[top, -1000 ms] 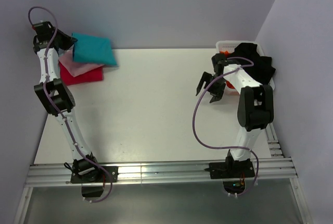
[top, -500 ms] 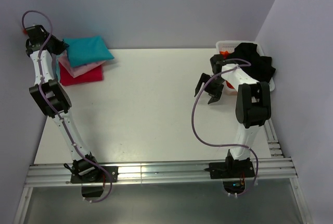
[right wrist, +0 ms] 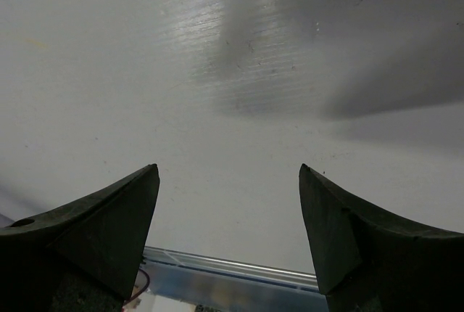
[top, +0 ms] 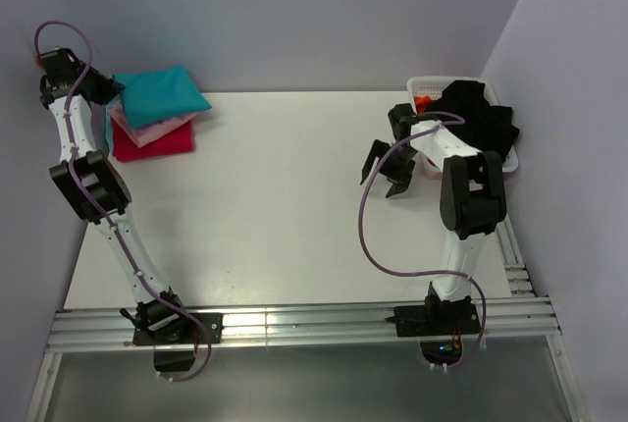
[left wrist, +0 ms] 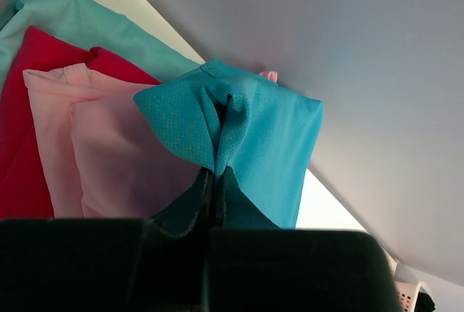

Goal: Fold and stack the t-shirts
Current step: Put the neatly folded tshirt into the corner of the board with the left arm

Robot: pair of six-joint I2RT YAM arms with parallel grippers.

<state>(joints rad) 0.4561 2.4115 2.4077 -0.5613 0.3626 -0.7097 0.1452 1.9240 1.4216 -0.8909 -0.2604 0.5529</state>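
While the left gripper [top: 106,88] is reaching to the end of the table [top: 285,206] farthest from the white basket [top: 428,81], as seen from above, it is meeting the edge of the teal t-shirt [top: 165,93]. That shirt is lying on top of the pink t-shirt [top: 155,129] and the red t-shirt [top: 152,143], in a stack well apart from the basket. The black t-shirt [top: 483,118] is draping over the basket's rim, and a bit of the orange t-shirt [top: 423,100] is showing inside it. The right gripper [top: 386,169] is hanging just beside the basket, on the side toward the stack, with its fingers spread. Through the left wrist camera, the fingers [left wrist: 215,181] are pressing together on a fold of the teal cloth [left wrist: 268,130], bunching it into a ridge over the pink [left wrist: 94,145] and red [left wrist: 22,145] layers. The basket [left wrist: 407,295] is peeking in at the lower right corner. Through the right wrist camera, the two fingers [right wrist: 109,225] are standing wide apart above the tabletop [right wrist: 217,72].
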